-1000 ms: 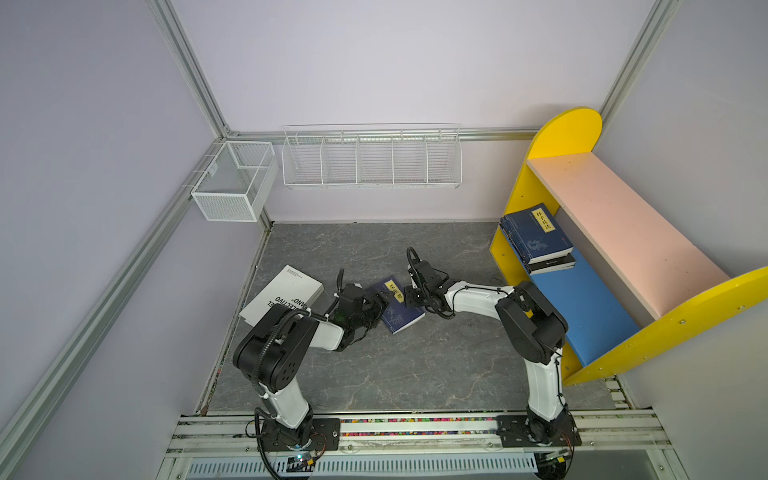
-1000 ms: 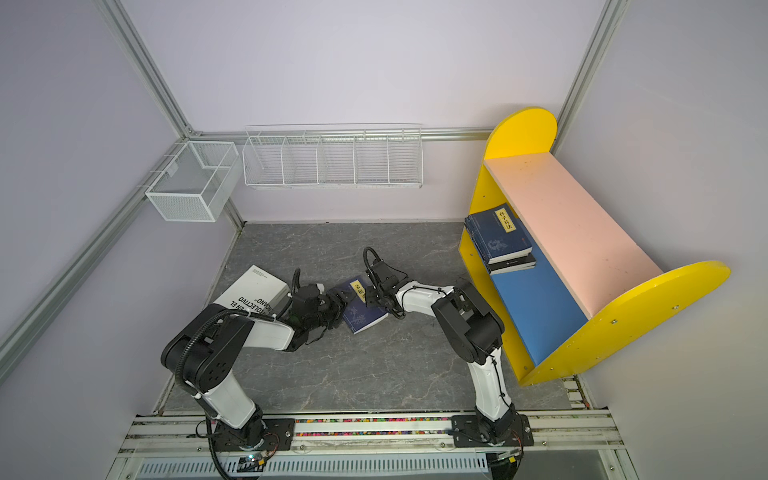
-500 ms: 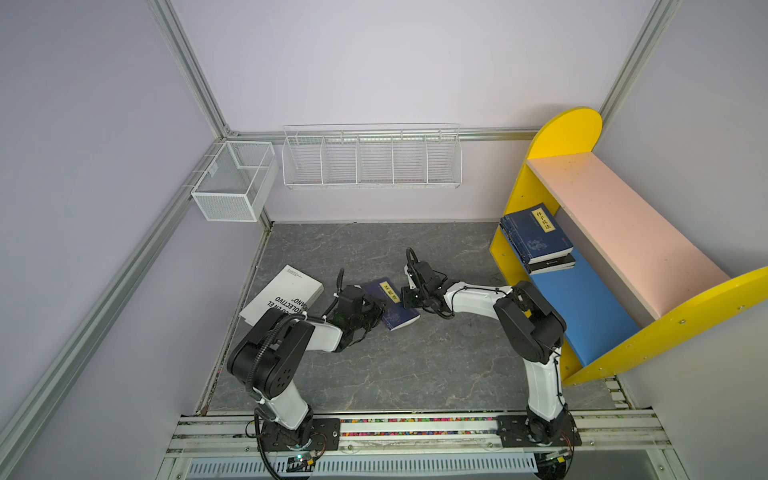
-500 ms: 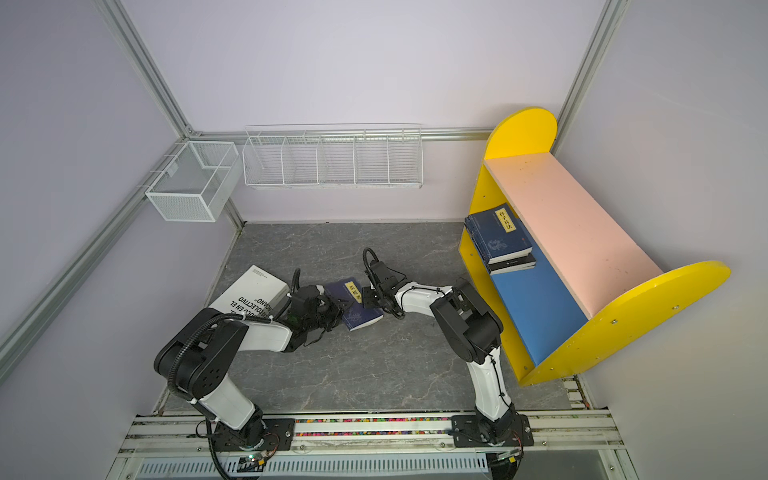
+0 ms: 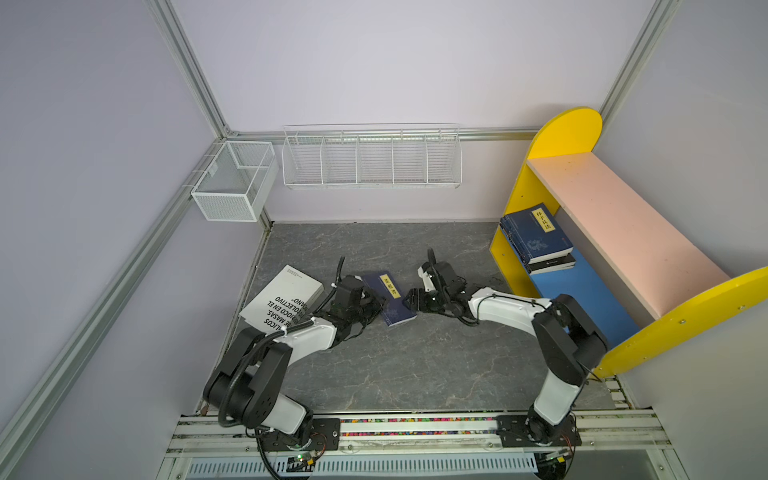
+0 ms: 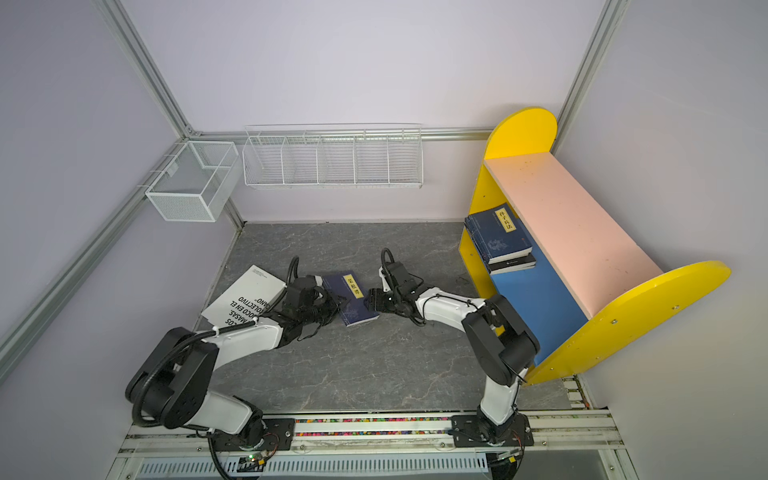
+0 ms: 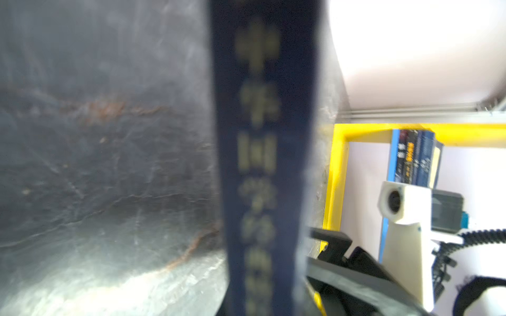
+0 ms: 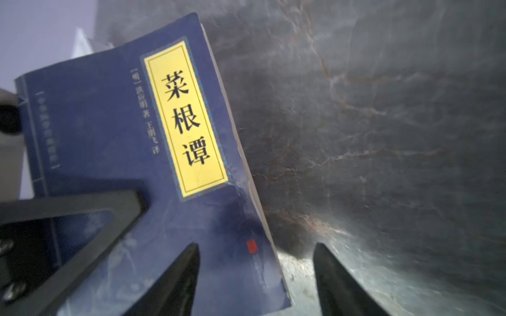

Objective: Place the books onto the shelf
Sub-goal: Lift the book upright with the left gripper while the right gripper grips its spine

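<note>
A navy book (image 5: 390, 297) (image 6: 354, 302) with a yellow title label lies tilted on the grey floor between both arms. My left gripper (image 5: 374, 304) (image 6: 335, 305) is shut on its spine side; the spine (image 7: 265, 164) fills the left wrist view. My right gripper (image 8: 254, 262) (image 5: 409, 300) stands open at the book's (image 8: 123, 131) other long edge, one finger over the cover, one off it. A large white book (image 5: 282, 301) lies at the left. The shelf (image 5: 623, 232) (image 6: 573, 220) stands right, with stacked books (image 5: 534, 239) (image 6: 498, 239) on its blue lower board.
A white wire divided rack (image 5: 372, 160) hangs on the back wall and a white mesh basket (image 5: 235, 183) in the left corner. The arms' base rail (image 5: 415, 428) runs along the front. The shelf's near yellow side panel (image 5: 685, 316) sits beside the right arm's elbow.
The left gripper has closed on the navy book's spine side. The right gripper has opened, let go of the book's edge and drawn slightly back to the right.
</note>
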### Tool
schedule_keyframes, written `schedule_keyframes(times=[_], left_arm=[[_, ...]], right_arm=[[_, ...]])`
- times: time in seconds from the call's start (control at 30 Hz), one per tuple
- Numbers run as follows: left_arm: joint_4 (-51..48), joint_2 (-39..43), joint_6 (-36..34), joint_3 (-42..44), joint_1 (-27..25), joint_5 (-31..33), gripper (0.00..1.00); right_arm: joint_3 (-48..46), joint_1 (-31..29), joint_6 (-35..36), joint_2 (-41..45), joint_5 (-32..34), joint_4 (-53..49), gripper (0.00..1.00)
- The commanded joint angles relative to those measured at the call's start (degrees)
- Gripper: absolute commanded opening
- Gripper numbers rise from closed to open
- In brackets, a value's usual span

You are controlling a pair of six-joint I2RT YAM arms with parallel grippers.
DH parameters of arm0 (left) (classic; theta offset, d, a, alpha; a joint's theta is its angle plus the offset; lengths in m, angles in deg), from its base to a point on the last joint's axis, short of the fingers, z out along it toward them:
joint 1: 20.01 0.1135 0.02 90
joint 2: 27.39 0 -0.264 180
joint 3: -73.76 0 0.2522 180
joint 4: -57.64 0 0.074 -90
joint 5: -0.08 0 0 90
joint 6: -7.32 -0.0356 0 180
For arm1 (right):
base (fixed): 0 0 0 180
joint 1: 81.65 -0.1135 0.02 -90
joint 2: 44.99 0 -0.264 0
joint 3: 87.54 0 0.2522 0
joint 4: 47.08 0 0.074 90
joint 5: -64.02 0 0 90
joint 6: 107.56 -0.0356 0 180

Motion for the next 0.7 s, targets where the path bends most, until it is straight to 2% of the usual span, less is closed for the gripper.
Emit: schedule_keyframes(times=[0.0,0.13,0.33,0.47,0.57,0.67], left_arm=[[-10.3,7.7,-9.7,-6.0,-0.2,1.4,0.0],[-16.0,14.7,-15.4,-12.1,-0.1,3.4,0.0],[-14.2,19.0,-17.7,-20.5,0.0,8.4,0.0],[-6.3,17.7,-15.1,-23.5,0.0,10.3,0.0],[-0.3,15.3,-12.0,-25.4,0.0,9.9,0.0],[3.4,13.0,-9.3,-26.7,-0.2,9.4,0.0]], right_arm=[[-3.3,2.3,-6.9,8.3,-6.5,11.5,0.88],[-6.1,3.1,-11.1,15.2,-9.6,18.6,1.0],[-12.6,3.1,-18.1,24.9,-6.3,30.0,0.97],[-15.4,3.0,-22.8,28.0,-5.5,39.2,0.96],[-15.4,2.2,-26.7,26.6,-6.9,46.8,1.0],[-13.4,1.2,-29.1,23.6,-8.2,51.4,0.84]])
